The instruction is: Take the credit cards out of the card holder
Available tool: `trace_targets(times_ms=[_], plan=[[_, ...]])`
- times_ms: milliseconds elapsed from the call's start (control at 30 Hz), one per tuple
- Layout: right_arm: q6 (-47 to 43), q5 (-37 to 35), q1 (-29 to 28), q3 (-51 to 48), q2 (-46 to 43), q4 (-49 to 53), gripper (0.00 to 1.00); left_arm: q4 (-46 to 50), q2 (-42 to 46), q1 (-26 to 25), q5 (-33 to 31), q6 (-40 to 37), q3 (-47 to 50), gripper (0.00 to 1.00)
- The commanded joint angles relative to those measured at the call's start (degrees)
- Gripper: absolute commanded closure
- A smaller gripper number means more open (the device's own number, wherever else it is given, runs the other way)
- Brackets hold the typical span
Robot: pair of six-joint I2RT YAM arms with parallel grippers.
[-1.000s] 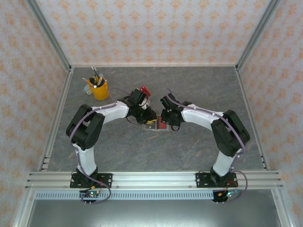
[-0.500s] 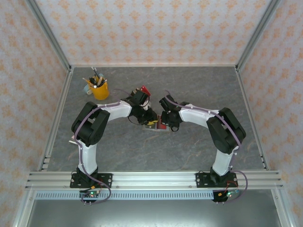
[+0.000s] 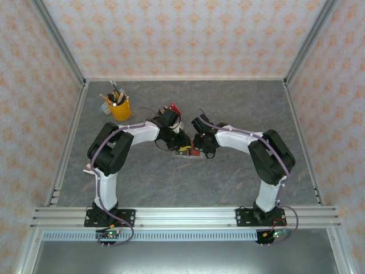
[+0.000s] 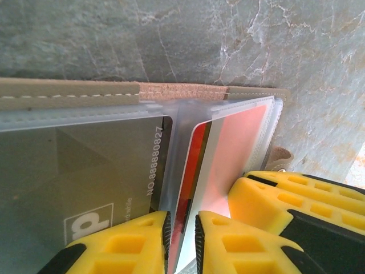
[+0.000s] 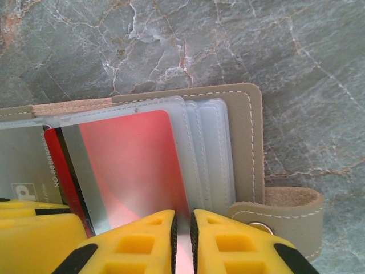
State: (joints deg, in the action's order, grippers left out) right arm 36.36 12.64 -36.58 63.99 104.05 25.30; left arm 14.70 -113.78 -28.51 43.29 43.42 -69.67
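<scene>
L arm (image 3: 140,132) pulled in; 1 card holder (image 5: 254,142), 2 credit cards (image 5: 131,165).

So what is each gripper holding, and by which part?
The left gripper holds nothing yet, closing on the red card, in its sleeve, at the near edge; the right gripper pinches the same card, in its sleeve, by that edge, inside the card holder.
</scene>
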Motion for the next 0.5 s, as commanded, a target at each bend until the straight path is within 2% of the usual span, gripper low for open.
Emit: trace_targets(times_ms=[0, 467], plan=[[0.14, -0.42, 0.19, 0.04, 2.55, 2.23, 0.83, -0.72, -0.50, -0.32, 1.61, -1.58, -1.10, 0.79], [0.20, 0.03, 0.19, 0.09, 2.89, 2.39, 0.83, -2.55, -0.12, -0.49, 4.35, -2.07, -0.65, 0.82]])
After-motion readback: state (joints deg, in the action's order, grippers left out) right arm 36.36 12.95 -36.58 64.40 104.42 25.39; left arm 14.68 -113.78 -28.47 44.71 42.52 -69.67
